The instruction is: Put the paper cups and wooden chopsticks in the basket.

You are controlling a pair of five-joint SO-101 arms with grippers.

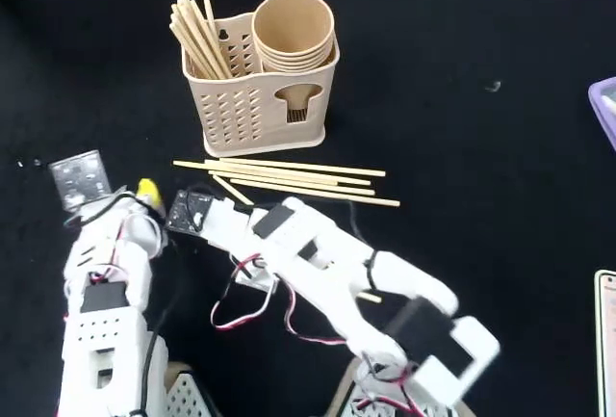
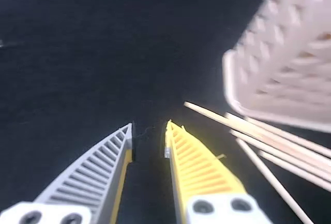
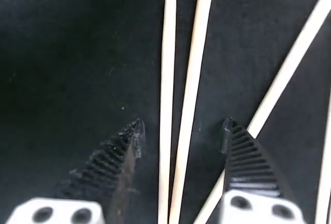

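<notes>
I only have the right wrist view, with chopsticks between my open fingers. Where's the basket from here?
Observer: The basket stands upright just past the loose chopsticks, on their far side.
Operator: Anything in it yet?
Observer: A stack of cups in one compartment and a bunch of chopsticks in the other.
Operator: And my other side?
Observer: The left gripper has its fingers open and holds nothing, near the loose chopsticks' ends.
</notes>
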